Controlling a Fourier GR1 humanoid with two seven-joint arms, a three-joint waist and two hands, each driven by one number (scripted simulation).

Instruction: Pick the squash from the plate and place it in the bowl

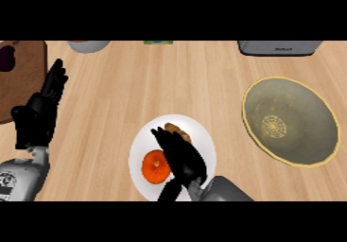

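Two hands show: the right hand (183, 158) lies over the white plate (146, 137), fingers straight and close together, just beside the orange squash (154, 167); the left hand (39, 113) rests at the left edge, fingers straight, pointing up.

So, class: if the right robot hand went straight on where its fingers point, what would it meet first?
Likely the plate's rim, then bare counter: the right robot hand points up-left; the squash lies beside it, not ahead. Height unclear.
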